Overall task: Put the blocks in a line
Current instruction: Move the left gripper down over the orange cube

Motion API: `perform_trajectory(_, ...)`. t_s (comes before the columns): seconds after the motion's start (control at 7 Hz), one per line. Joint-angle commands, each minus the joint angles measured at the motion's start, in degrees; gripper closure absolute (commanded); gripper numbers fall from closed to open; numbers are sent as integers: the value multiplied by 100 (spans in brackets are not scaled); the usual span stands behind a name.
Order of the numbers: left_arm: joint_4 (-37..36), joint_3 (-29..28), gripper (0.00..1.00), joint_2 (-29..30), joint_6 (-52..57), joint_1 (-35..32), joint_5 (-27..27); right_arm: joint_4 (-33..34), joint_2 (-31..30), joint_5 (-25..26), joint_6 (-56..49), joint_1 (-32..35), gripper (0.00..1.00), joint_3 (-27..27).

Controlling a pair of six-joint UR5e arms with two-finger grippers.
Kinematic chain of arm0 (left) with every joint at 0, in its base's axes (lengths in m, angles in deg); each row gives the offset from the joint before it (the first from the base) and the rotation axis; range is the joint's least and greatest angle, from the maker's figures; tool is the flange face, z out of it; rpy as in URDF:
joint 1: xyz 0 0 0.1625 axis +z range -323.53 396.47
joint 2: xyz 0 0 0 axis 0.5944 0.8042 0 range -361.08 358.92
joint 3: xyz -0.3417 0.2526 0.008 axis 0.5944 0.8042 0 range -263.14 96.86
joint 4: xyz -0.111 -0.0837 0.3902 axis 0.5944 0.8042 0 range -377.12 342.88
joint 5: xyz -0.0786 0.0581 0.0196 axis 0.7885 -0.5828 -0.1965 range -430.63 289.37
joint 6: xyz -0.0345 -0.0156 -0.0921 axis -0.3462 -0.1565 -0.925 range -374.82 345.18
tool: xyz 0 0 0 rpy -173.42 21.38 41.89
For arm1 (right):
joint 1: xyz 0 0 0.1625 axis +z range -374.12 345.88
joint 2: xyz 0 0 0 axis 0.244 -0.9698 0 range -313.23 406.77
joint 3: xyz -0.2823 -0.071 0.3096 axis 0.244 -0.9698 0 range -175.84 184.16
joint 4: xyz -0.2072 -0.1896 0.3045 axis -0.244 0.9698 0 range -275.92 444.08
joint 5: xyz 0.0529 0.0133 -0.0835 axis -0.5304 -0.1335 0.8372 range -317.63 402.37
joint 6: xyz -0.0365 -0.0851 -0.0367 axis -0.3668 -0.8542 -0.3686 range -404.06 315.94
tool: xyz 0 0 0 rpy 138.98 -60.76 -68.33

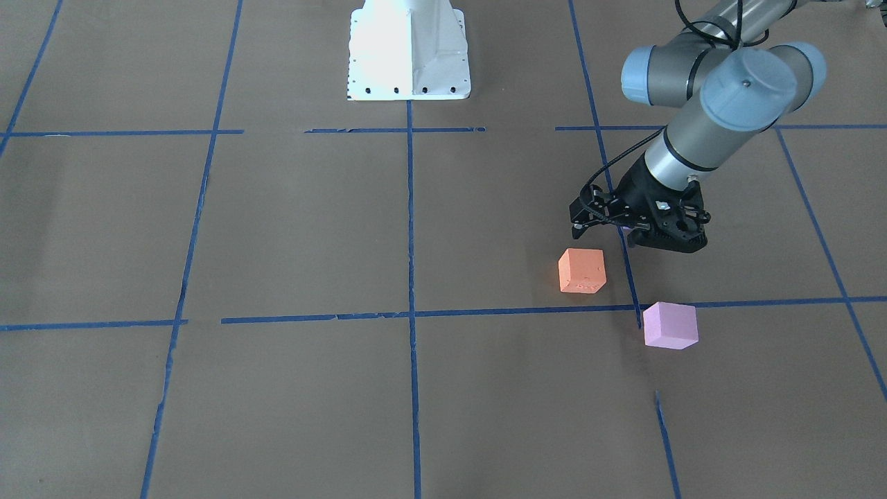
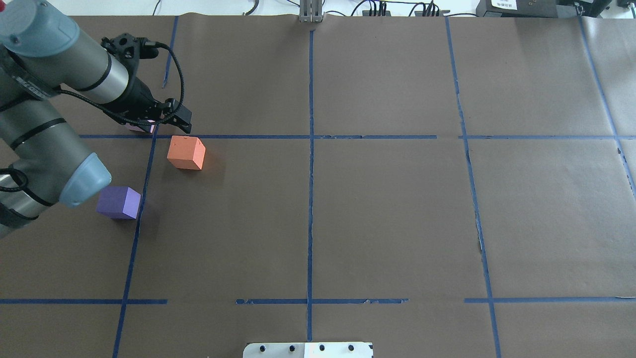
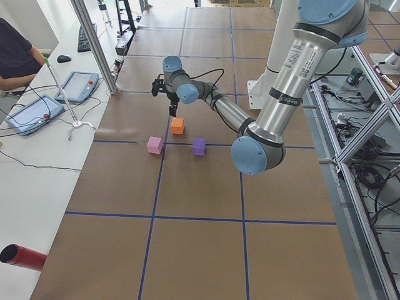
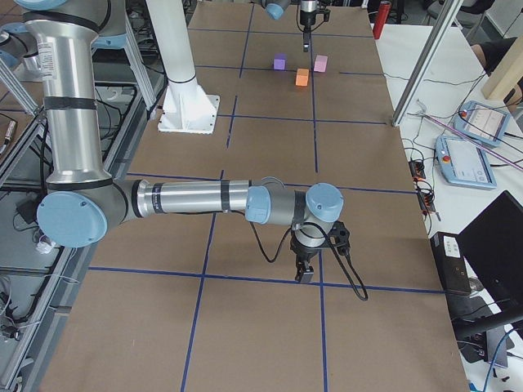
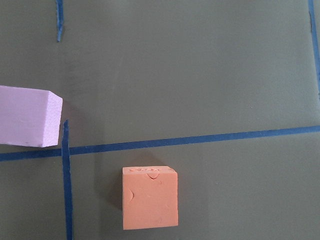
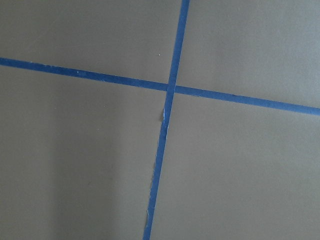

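The table (image 1: 312,229) is matte brown, ruled into large squares by blue tape lines (image 1: 410,222). The left fingers (image 3: 172,110) are black. Nearest them is the orange block (image 1: 582,270), plain in colour. Farther from them are the light pink block (image 1: 669,325) and the violet-purple block (image 2: 118,202), both unpatterned. The left arm (image 1: 693,138) is silver-grey with pale blue caps.

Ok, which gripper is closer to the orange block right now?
Left. The left gripper hovers close by the orange block, a little above it. The right gripper is far off, low over the opposite end of the table.
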Motion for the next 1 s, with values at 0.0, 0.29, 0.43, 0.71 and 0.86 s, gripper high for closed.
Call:
perform_trajectory(0.0,109,-192,0,-19,14,353,-438,0,0,0,-3,0,0,0)
perform_trajectory(0.29,143,-385,0,-2,14,371,-438,0,0,0,-3,0,0,0)
perform_trajectory(0.43,292,-542,0,-2,-3,371,-438,0,0,0,6,0,0,0)
perform_trajectory(0.71,407,-675,0,7,-3,371,-438,0,0,0,-3,0,0,0)
perform_trajectory(0.86,407,-684,0,25,-21,371,-438,0,0,0,6,0,0,0)
